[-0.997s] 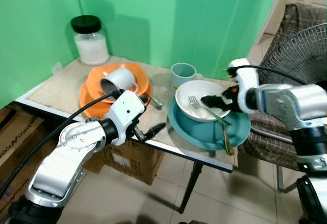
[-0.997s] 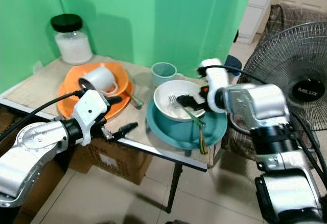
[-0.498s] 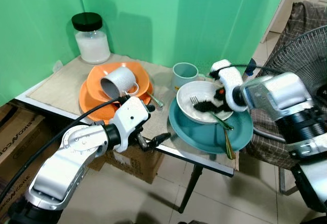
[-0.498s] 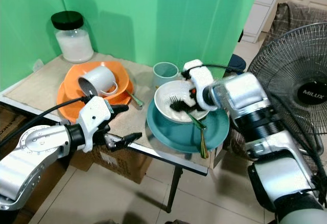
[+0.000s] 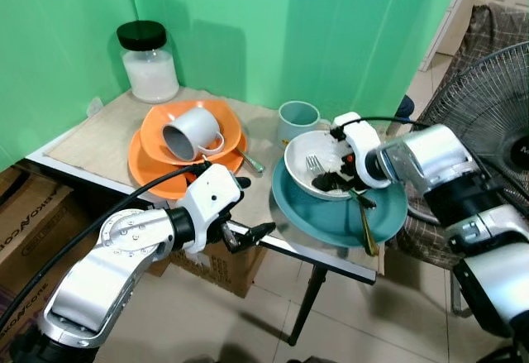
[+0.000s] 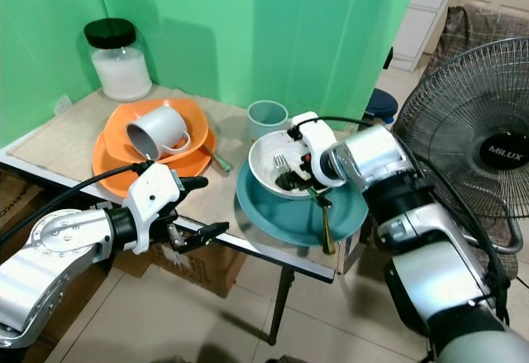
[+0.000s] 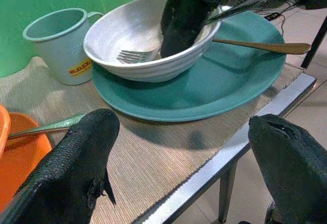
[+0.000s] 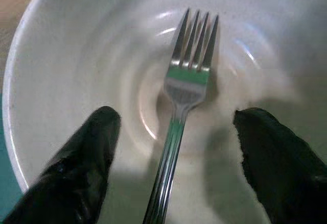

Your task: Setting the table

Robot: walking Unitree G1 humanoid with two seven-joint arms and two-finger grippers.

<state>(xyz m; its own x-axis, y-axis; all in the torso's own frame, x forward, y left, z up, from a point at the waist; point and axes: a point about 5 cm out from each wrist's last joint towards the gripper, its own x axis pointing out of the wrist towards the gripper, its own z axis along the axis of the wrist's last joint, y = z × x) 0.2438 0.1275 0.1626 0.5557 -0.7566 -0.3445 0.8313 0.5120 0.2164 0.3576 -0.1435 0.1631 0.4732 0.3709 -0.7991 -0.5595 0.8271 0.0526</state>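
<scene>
Right tool (image 8: 173, 178) astride fork (image 8: 186, 89) — unclosed

The wall (image 5: 248, 24) is bright green. The jar (image 5: 149, 64) has a black lid and white contents. Two orange plates (image 5: 165, 152) carry a grey mug (image 5: 192, 131). A pale green cup (image 7: 64, 45) has a yellow label with red letters. The white bowl (image 5: 310, 160) sits on a teal plate (image 5: 388, 214). The fork (image 8: 186, 91) is silver, the mat (image 7: 153, 157) beige and woven.
</scene>
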